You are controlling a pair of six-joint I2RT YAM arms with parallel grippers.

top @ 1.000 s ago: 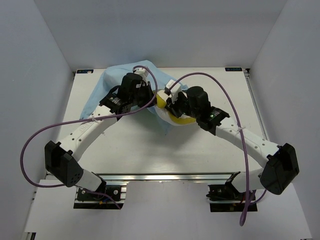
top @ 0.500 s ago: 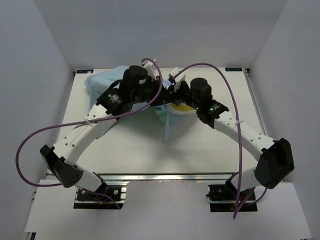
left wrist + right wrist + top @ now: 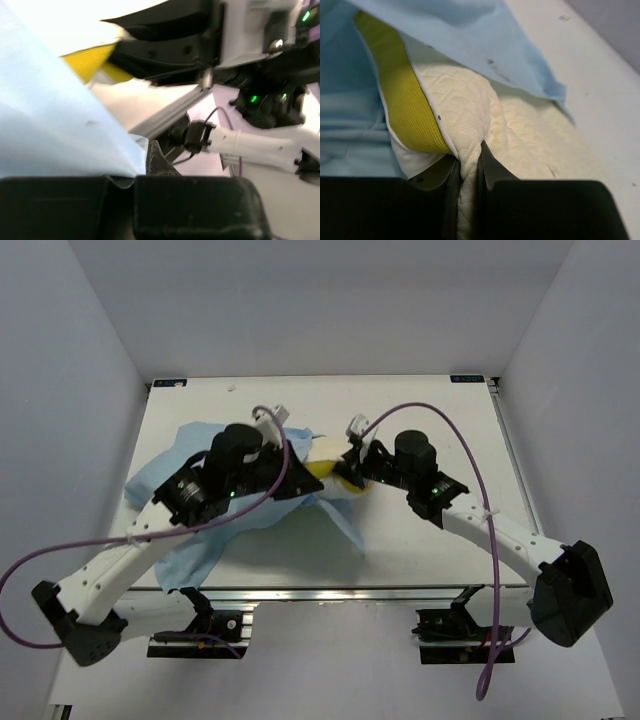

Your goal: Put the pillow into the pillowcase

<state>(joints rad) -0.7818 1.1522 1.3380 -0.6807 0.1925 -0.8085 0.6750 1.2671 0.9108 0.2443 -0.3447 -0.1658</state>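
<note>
— What carries everything?
— A white table, with a metal rail along its near edge.
— What lies on it?
— The pillowcase, light blue and rumpled, spread over the left half, reaching close to the near edge.
— And the pillow?
— At the middle, cream with a yellow side, partly under the blue cloth. It may be raised off the top a little; I can't tell.
— Anything else?
— Small dark labels at the far corners, and a tiny speck beside the left one.
</note>
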